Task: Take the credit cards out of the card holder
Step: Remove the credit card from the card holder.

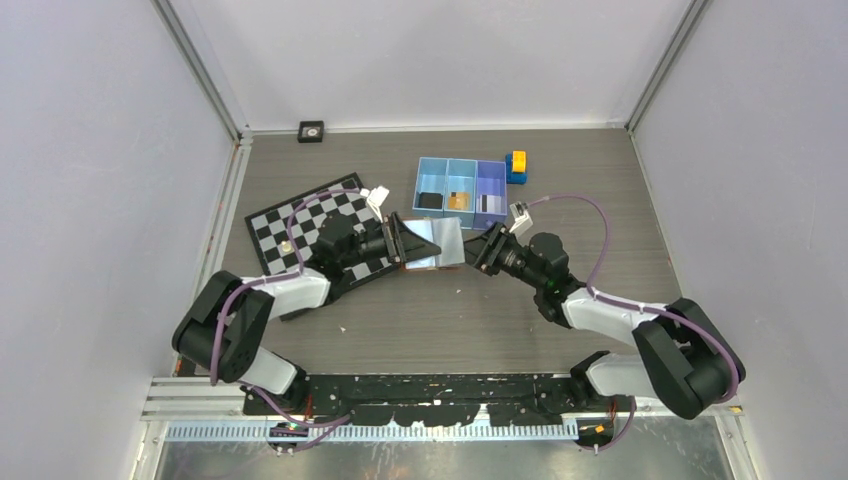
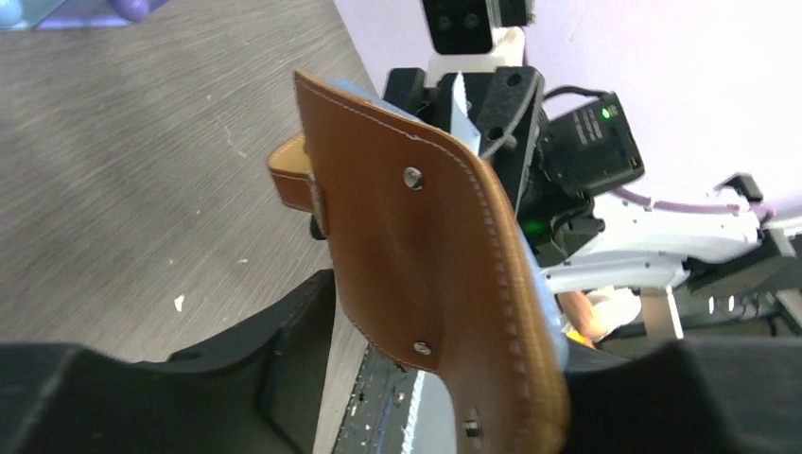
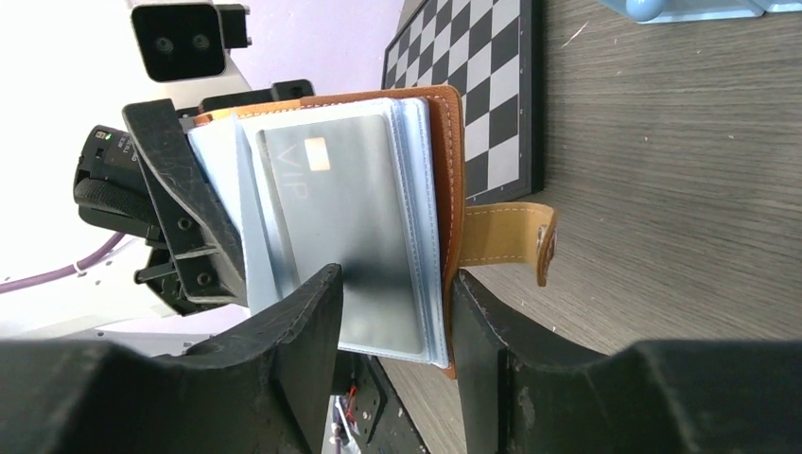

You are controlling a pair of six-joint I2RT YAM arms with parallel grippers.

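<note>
Card holder [image 1: 432, 242] hangs opened out in the air above the table [image 1: 650, 200], between your two arms and just right of the checkerboard mat [image 1: 300, 225]. Your left gripper [image 1: 393, 240] has the brown leather cover between its fingers, which stand partly apart; you cannot tell whether they press on it or only flank it. Your right gripper [image 3: 395, 279] meets the card holder from the other side. One finger [image 3: 303, 322] lies in front of the clear sleeves and the other behind the brown cover, so the jaws straddle the lower edge of the stack, but you cannot tell whether they pinch it. A grey card [image 3: 345, 213] marked VIP, with a gold chip, sits inside the front sleeve. The closing strap [image 3: 506, 232] sticks out sideways, undone. Beyond the holder, the blue tray [image 1: 460, 160] carries one card per compartment: a dark card [image 1: 430, 200] on the left, an orange-brown card [image 1: 459, 200] in the middle, a pale striped card [image 1: 490, 203] on the right. A yellow-and-blue block [image 1: 516, 166] stands just beside the tray's right end
</note>
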